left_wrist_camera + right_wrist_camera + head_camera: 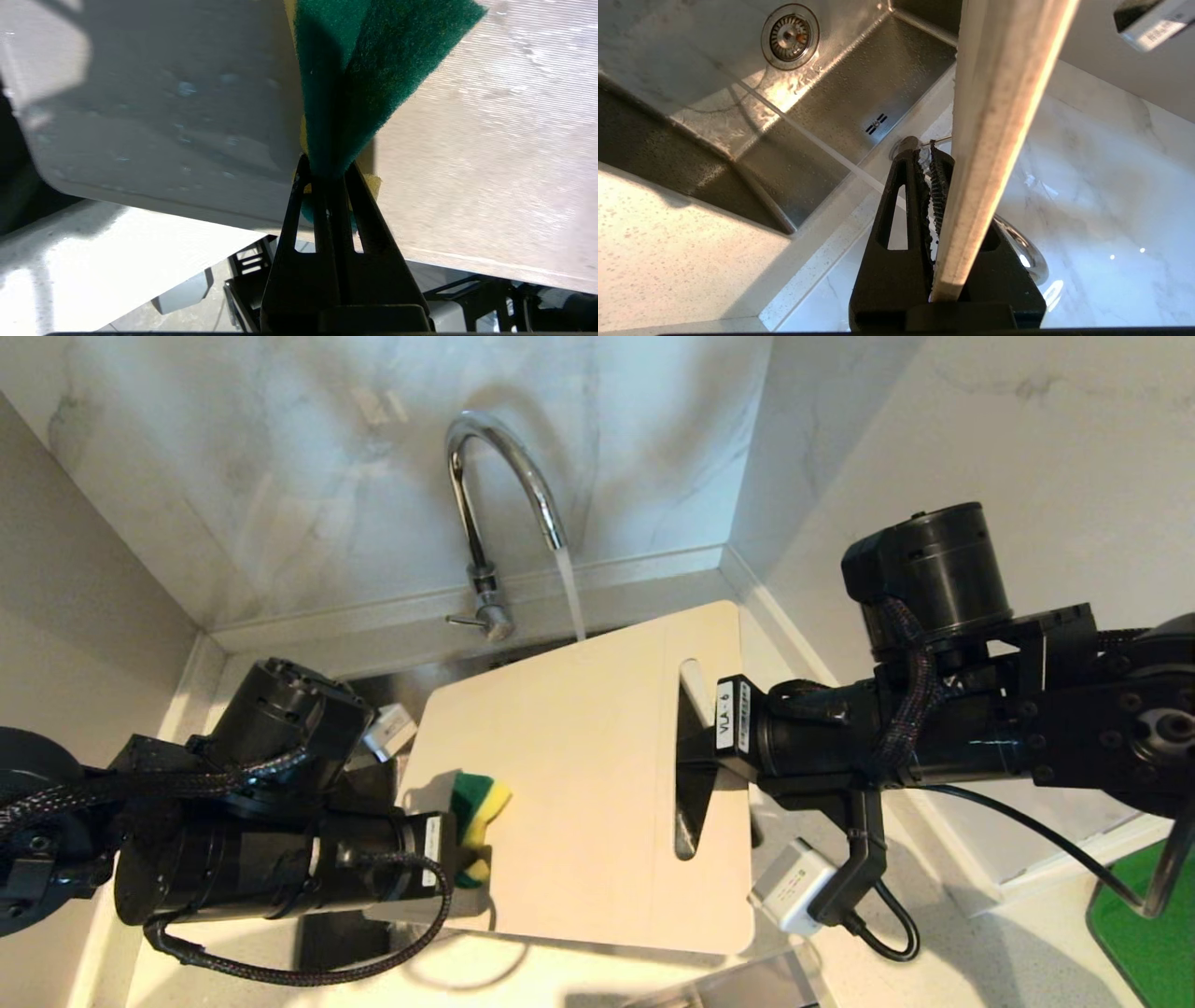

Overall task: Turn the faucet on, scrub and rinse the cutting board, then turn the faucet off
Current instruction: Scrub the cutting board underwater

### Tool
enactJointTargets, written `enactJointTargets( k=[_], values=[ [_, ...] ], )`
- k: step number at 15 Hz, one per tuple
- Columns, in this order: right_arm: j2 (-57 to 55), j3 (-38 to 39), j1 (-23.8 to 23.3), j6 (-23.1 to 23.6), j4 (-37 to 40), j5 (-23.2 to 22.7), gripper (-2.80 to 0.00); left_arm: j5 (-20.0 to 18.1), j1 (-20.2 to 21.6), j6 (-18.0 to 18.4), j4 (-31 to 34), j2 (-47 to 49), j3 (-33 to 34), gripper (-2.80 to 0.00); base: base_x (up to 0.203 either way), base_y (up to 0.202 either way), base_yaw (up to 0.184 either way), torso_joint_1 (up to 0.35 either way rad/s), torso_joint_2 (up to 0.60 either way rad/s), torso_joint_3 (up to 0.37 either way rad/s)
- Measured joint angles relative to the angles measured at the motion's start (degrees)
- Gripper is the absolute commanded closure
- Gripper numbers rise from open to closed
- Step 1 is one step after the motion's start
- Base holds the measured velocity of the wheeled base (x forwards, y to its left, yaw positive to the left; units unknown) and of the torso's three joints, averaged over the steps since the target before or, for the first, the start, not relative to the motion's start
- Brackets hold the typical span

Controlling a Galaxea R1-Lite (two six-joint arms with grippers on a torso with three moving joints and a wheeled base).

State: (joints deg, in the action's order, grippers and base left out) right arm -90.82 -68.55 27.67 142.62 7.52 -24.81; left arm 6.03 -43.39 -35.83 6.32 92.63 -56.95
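Water running from faucet (504, 457). My right gripper (931, 196) pinches cutting board (579, 775) by slot edge; left gripper (327, 186) pinches sponge (478, 807) on board face. Scrub step; next I sweep sponge along board.

glossy chrome faucet (490, 485); matt smooth cutting board (579, 775).

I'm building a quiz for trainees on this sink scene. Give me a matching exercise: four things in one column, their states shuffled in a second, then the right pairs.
Things:
1. faucet
2. cutting board
3. sponge
4. sink drain

States:
A. pinched in the left gripper, against the board
B. running water
C. held by its handle end in the right gripper
D. uncovered at the basin's bottom

Pairs: 1-B, 2-C, 3-A, 4-D
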Motion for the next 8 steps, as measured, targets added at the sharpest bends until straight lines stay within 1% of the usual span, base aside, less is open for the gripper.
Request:
enactJointTargets(
  k=[4,7,8],
  values=[
    [0.0,0.1,0.0,0.1,0.0,0.0,0.0,-0.3,2.0,1.7,-1.3,0.6,3.6,0.0,0.0,0.0,0.0,0.0,0.0,0.0],
    [0.0,0.2,0.0,0.1,-0.1,-0.1,0.0,-0.6,6.9,5.4,-6.5,0.8,8.9,0.0,0.0,0.0,0.0,0.0,0.0,0.0],
    [0.0,0.2,0.0,0.1,-0.1,-0.1,0.0,-1.5,8.9,6.6,-7.7,0.9,10.5,0.0,0.0,0.0,0.0,0.0,0.0,0.0]
  ],
)
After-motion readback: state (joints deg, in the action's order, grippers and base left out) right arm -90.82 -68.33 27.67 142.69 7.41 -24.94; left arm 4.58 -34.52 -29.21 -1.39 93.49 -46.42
